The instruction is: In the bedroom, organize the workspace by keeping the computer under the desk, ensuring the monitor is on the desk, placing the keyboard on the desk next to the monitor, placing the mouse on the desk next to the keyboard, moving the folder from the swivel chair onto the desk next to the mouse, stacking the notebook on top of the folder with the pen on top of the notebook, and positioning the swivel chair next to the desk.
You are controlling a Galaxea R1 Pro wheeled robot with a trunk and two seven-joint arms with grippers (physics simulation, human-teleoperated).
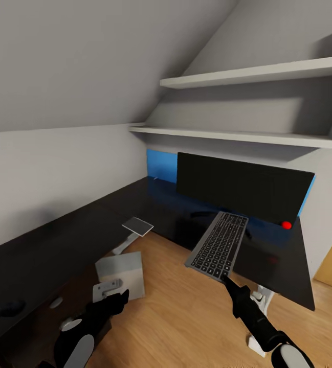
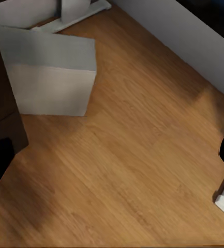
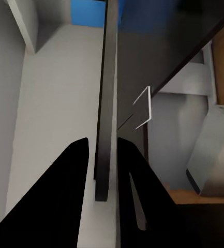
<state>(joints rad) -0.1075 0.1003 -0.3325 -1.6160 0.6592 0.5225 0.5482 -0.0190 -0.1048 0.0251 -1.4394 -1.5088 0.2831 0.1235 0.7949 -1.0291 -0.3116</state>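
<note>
Attic bedroom, sloped ceiling, two wall shelves, wood floor; L-shaped black desk [image 1: 58, 240] wraps the corner with a blue panel behind. Right gripper [image 1: 226, 278] pinches the keyboard [image 1: 218, 245] by its near short edge, cantilevered over the desk edge just in front of the monitor [image 1: 242, 186]; right wrist view shows both fingers [image 3: 55, 191] clamped on the thin slab [image 3: 105, 103] edge-on. Left gripper [image 1: 115, 296] hangs low over the floor near the computer [image 1: 120, 271]; can't tell if it's open or closed.

Risks:
- Edge grip, long lever: keyboard could pivot or slip in the jaws, drop to the floor.
- Far end is close to the monitor; pushing forward could hit the screen or its stand.
- Releasing with it half over the desk edge, it tips off.

Count: 1 monitor, 1 keyboard, 1 computer, 1 notebook [image 1: 138, 225] flat on the desk, 1 dark rounded thing at the near desk end, probably the mouse [image 1: 11, 307], 1 small red ball [image 1: 286, 224] by the monitor, 2 shelves.
</note>
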